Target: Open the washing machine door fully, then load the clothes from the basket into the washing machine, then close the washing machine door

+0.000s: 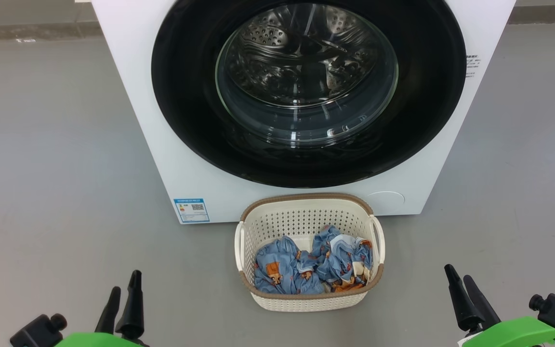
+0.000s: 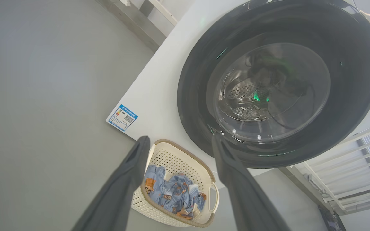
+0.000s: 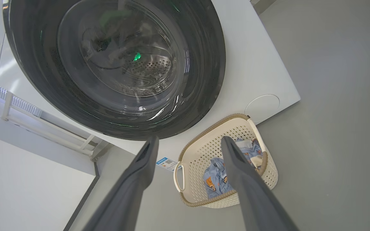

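The white washing machine (image 1: pixel 162 144) faces me, and its round black door (image 1: pixel 186 96) with the glass bowl window lies shut against the front. On the floor right before it stands the cream basket (image 1: pixel 306 301), holding crumpled blue printed clothes (image 1: pixel 306 270). My left gripper (image 1: pixel 124 286) hangs open at the lower left, well left of the basket. My right gripper (image 1: pixel 460 274) is open at the lower right, well right of it. The left wrist view has the door (image 2: pixel 198 80), basket (image 2: pixel 172 215) and clothes (image 2: pixel 172 192) beyond its gripper (image 2: pixel 180 138). The right wrist view has the door (image 3: pixel 43 80), basket (image 3: pixel 198 150) and its gripper (image 3: pixel 189 138).
Grey floor (image 1: pixel 56 168) spreads on both sides of the machine. A blue label sticker (image 1: pixel 191 210) marks its lower left front and a round cap (image 1: pixel 386 198) its lower right. White slatted fixtures (image 2: pixel 348 150) stand beside the machine, and a wall base (image 1: pixel 27 31) runs behind.
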Tool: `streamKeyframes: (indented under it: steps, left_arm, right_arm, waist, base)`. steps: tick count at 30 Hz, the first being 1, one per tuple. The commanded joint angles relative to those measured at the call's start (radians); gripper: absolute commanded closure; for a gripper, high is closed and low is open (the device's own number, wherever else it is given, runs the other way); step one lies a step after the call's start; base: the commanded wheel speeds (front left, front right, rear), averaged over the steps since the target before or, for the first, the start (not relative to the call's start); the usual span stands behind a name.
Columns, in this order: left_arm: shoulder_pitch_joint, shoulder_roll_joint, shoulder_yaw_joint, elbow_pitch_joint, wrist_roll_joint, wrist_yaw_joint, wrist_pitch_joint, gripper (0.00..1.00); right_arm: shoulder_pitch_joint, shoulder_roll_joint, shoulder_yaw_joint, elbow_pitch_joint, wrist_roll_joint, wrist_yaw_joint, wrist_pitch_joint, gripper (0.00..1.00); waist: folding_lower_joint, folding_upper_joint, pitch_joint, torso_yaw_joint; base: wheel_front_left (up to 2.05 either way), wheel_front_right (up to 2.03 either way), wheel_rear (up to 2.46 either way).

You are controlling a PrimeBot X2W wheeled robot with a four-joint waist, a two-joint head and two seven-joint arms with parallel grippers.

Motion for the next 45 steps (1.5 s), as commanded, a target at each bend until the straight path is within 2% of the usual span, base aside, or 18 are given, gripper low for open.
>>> streamKeyframes:
  steps: [1, 21, 45]
  left_arm:
    - [-0.005, 0.020, 0.013, -0.032, 0.034, 0.005, -0.017, 0.00]
    - [0.001, 0.023, -0.011, -0.069, 0.305, 0.013, -0.079, 0.00]
    - [0.014, 0.027, -0.024, -0.091, 0.570, 0.029, -0.146, 0.00]
  right_arm:
    - [-0.047, -0.020, 0.018, -0.027, -0.027, -0.001, -0.016, 0.00]
    - [-0.051, -0.054, 0.056, -0.030, -0.237, -0.001, -0.077, 0.00]
    - [-0.022, -0.078, 0.040, -0.040, -0.464, -0.001, -0.144, 0.00]
  waist:
    - [0.0000, -0.0001, 0.000, 0.000]
    - [0.0000, -0.0001, 0.008, 0.002]
    - [0.0000, -0.0001, 0.004, 0.004]
  base:
    - [0.00, 0.00, 0.00]
    - [0.00, 0.00, 0.00]
    - [0.00, 0.00, 0.00]
